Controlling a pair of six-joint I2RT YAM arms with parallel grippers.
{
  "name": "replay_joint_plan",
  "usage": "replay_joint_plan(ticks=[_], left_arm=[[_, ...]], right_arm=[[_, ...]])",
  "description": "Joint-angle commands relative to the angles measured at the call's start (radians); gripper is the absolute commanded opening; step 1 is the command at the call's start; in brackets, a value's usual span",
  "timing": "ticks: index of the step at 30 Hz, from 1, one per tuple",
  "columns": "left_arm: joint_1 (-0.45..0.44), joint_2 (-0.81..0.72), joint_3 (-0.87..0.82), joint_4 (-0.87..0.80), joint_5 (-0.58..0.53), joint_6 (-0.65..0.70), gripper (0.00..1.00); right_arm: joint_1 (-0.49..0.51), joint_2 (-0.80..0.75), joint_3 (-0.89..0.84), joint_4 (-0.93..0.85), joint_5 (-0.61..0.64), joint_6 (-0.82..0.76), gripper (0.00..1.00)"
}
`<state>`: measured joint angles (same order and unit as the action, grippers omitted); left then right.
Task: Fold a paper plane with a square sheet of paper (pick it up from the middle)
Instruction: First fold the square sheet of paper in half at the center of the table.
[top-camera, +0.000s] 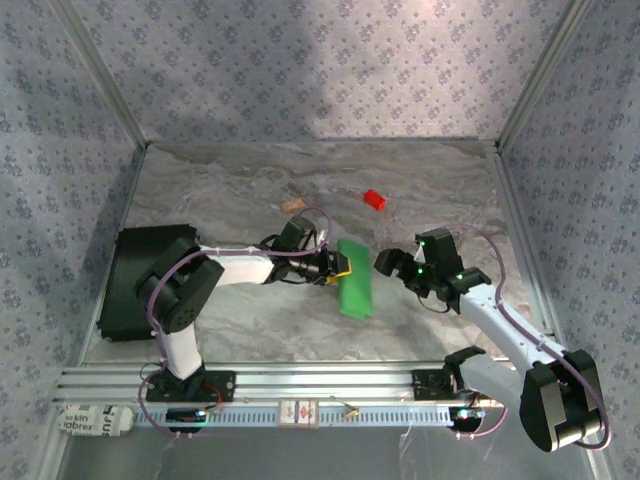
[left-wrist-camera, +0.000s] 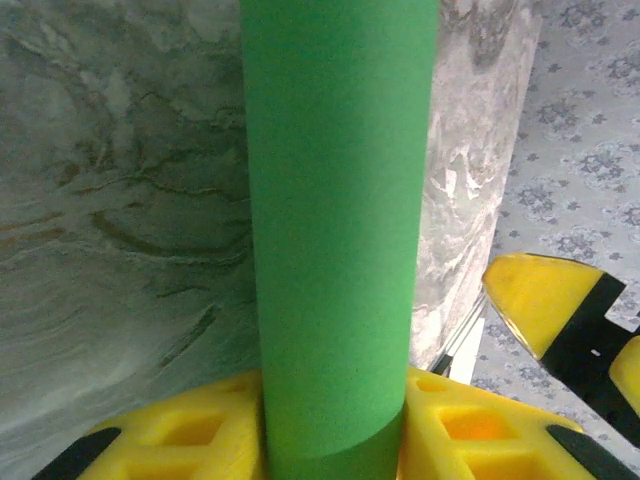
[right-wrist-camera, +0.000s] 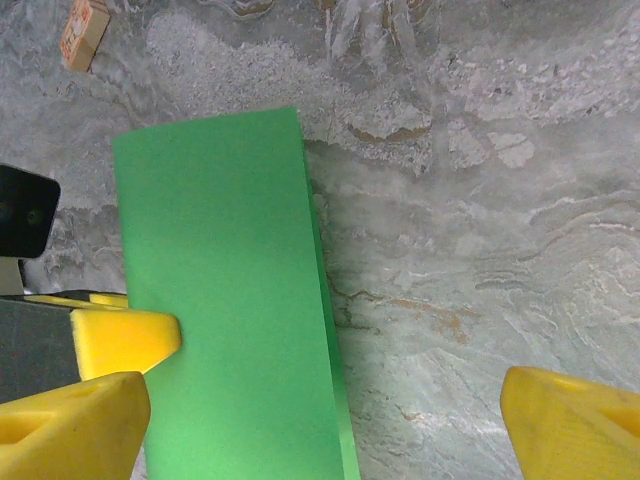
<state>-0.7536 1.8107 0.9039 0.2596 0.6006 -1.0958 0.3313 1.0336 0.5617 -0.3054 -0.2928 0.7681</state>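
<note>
Your left gripper (top-camera: 343, 268) clamps the paper (top-camera: 356, 287) mid-frame, seemingly folded in half once, your right gripper (top-camera: 388, 264) hangs open, and the nose and wing folds remain.

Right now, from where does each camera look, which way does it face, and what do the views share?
Top external: above and behind the arms, looking down on the table; both arms, the left gripper and the right gripper show.
Left wrist: on the left arm, looking along the green paper; its own yellow fingers clamp it.
Right wrist: on the right arm, looking down at the table; its own open fingers show.
Shared: all three see the paper.
</note>
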Motion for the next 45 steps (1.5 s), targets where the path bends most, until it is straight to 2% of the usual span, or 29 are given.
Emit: replay_joint_plan(ticks=[1,19,27,37,45], left_arm=[[0.001,0.032,-0.004,-0.029,-0.021,0.040,0.35],[-0.001,0.030,0.021,-0.162,-0.088,0.118,0.41],[-0.004,0.025,0.031,-0.207,-0.118,0.142,0.45],[-0.031,-0.010,0.095,-0.389,-0.247,0.229,0.57],[-0.056,-0.021,0.136,-0.477,-0.328,0.275,0.61]], right_arm=[[-0.003,0.006,0.017,0.011,-0.021,0.006,0.93],[0.015,0.086,0.014,0.041,-0.038,0.000,0.94],[0.020,0.170,0.060,-0.046,-0.016,-0.027,0.93],[0.046,0.209,0.087,-0.034,-0.015,-0.025,0.93],[0.056,0.218,0.092,-0.036,-0.012,-0.020,0.93]])
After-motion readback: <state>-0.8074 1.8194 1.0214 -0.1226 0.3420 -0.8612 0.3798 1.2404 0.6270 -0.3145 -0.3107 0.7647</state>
